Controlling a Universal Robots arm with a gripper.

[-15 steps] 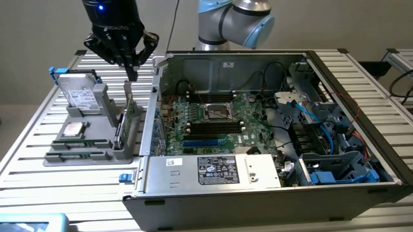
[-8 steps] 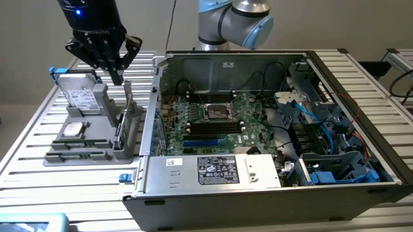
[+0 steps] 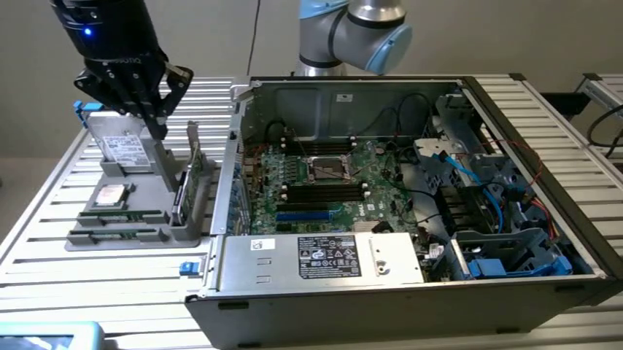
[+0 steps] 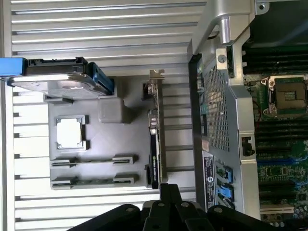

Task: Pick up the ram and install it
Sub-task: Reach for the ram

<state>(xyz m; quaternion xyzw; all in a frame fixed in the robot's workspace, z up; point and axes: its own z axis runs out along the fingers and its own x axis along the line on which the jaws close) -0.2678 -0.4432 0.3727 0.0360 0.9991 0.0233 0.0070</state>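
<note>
Two ram sticks lie edge-up in the slots of a grey holder tray (image 3: pixel 190 237): one ram stick (image 3: pixel 122 217) and a second (image 3: pixel 115 235) nearer the front. The wrist view sees them from above, as a ram stick (image 4: pixel 91 160) and another (image 4: pixel 91 181) in the tray (image 4: pixel 106 139). My black gripper (image 3: pixel 157 133) hangs above the right side of the tray, near the upright expansion card (image 3: pixel 127 149), apart from the ram. Its fingers (image 4: pixel 168 195) are pressed together with nothing between them. The open computer case (image 3: pixel 389 284) holds the motherboard (image 3: pixel 322 182) with its long memory slots (image 3: pixel 322 194).
The tray also carries a processor chip (image 3: pixel 110 195) and a tall green expansion card (image 3: pixel 192 175) standing on edge beside the case wall (image 3: pixel 232 168). Cables and drive cages (image 3: pixel 506 255) crowd the case at the exterior view's right. The slatted table (image 3: pixel 98 292) runs around it all.
</note>
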